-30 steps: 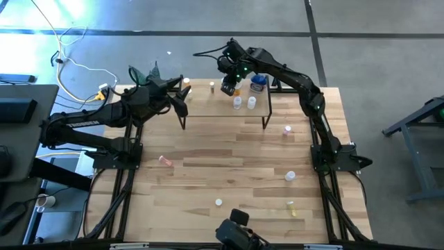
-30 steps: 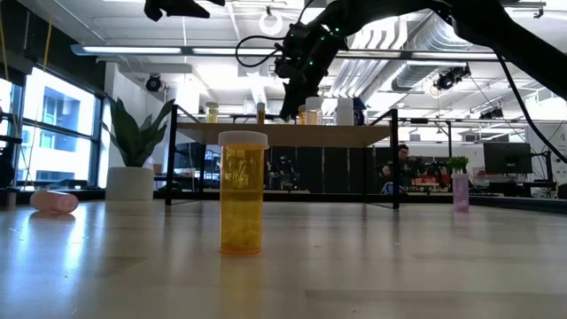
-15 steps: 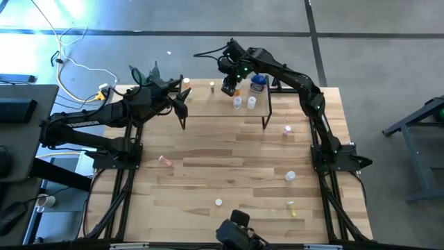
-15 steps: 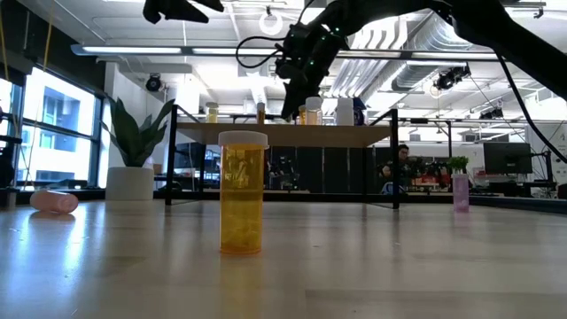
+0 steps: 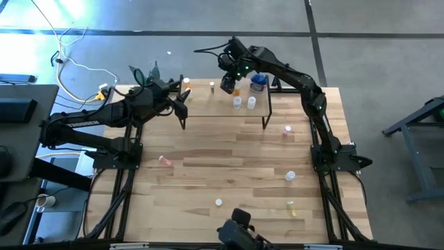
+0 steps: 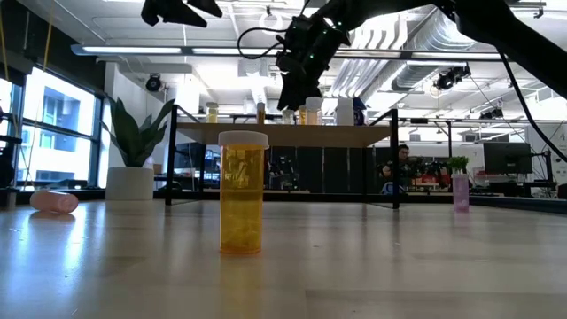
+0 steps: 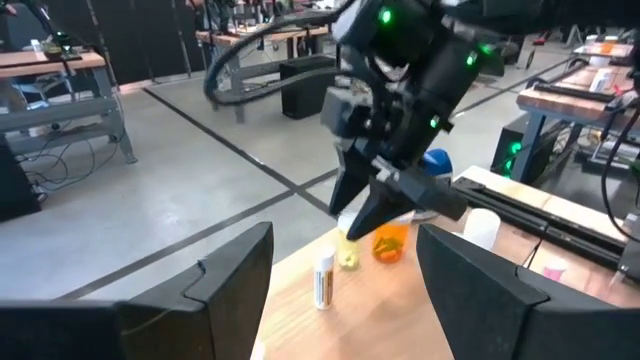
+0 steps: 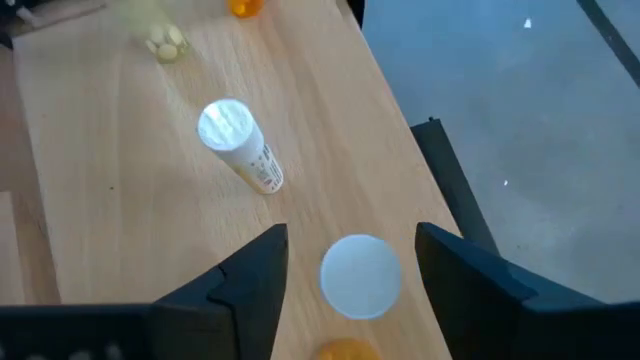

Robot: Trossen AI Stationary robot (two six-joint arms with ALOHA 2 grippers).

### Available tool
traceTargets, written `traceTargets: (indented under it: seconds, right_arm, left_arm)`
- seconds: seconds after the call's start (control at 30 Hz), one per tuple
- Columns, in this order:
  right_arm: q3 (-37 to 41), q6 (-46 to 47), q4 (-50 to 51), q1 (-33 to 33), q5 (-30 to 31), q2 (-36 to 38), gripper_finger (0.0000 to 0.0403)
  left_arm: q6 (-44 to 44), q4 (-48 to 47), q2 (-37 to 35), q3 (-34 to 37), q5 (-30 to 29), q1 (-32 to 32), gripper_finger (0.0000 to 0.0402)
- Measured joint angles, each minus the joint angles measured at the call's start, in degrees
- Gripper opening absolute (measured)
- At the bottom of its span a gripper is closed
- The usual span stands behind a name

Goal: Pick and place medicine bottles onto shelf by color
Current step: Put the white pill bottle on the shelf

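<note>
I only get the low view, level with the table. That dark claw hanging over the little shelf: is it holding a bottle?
Observer: No. In the right wrist view, the right gripper has its fingers apart on either side of a white-capped clear bottle that stands on the shelf.
Operator: What is the other arm doing?
Observer: From above, the left gripper hovers at the shelf's left end, open and with nothing between its fingers.
Operator: Any bottles I'm missing?
Observer: Yes, a white-capped bottle stands on the tabletop near the right arm's base.
</note>
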State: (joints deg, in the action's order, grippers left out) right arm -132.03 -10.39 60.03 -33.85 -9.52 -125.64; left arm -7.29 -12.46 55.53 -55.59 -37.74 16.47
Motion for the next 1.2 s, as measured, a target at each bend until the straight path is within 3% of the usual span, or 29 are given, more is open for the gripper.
traceTargets:
  seconds: [0.47,0.87,1.2]
  right_arm:
    - [0.0,-0.13,-1.05,0.09,-0.01,0.99,0.0212]
    - [-0.02,1.55,0.02,0.69,-0.19,7.31,0.0212]
    - [-0.02,9.62,1.09,4.06,-0.39,13.35,0.0212]
  left_arm:
    - [-0.02,-2.36,0.02,0.0,-0.44,-0.02,0.0237]
    - [1.56,-5.33,-0.87,0.0,-0.46,0.01,0.0236]
    - [5.8,-8.79,-5.88,0.02,1.54,0.0,0.0236]
